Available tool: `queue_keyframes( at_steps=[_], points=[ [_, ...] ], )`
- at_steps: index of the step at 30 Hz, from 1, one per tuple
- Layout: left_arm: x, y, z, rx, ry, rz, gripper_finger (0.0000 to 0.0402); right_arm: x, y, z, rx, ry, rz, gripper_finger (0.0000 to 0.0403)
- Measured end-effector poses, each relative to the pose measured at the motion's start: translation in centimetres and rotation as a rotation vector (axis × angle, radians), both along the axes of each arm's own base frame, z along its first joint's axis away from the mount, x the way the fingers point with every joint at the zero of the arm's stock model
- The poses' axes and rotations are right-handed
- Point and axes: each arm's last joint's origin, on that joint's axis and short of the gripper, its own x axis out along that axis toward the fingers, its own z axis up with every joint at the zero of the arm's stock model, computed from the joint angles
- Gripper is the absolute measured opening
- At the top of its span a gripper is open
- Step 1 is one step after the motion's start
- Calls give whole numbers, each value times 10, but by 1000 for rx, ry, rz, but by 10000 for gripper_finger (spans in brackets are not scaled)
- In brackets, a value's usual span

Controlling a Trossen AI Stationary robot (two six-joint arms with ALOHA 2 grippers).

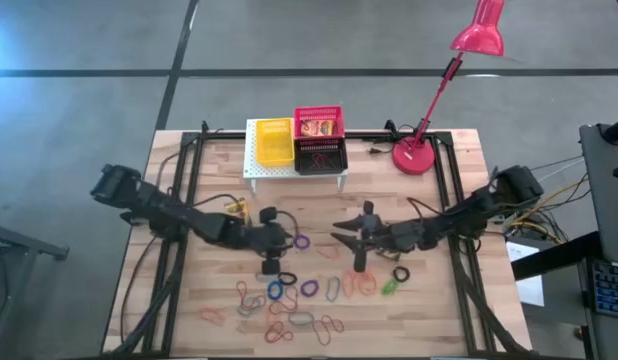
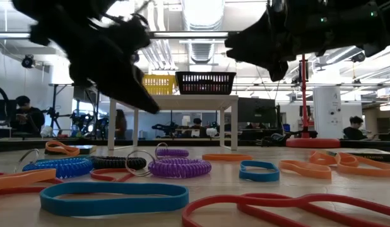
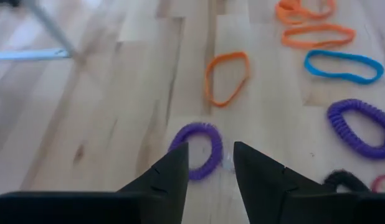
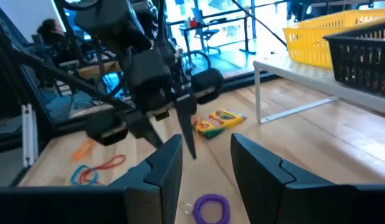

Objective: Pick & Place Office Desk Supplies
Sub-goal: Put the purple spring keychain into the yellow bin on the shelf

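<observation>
High view shows the left gripper over a purple coiled loop, fingers apart, nothing held; the right gripper hovers near it, fingers also apart. The right wrist view shows a crayon box, its print unreadable. The red basket seems to hold crayon boxes; other loops scatter across the table.

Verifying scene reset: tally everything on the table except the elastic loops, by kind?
Baskets: 3 (yellow basket, red basket, black basket)
Desk lamp: 1
Crayon boxes: 2 in view
White shelf: 1
Total: 7
</observation>
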Motion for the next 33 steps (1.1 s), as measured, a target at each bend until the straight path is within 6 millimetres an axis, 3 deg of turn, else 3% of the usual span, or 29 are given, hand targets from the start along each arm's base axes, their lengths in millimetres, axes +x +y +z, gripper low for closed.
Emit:
queue_keyframes(
  at_steps=[7,13,16,23,33],
  points=[
    [33,13,-22,-67,105,-120,177,18,4,-4,-38,20,1,125],
    [40,15,-35,-56,165,-171,187,33,9,-12,-54,43,9,123],
    [39,16,-33,-58,161,-168,164,35,10,-17,-58,57,9,123],
    [35,25,-40,-69,214,-117,70,37,10,-17,-70,61,12,122],
    [34,24,-37,-72,211,-117,12,37,10,-15,-78,56,12,118]
  ],
)
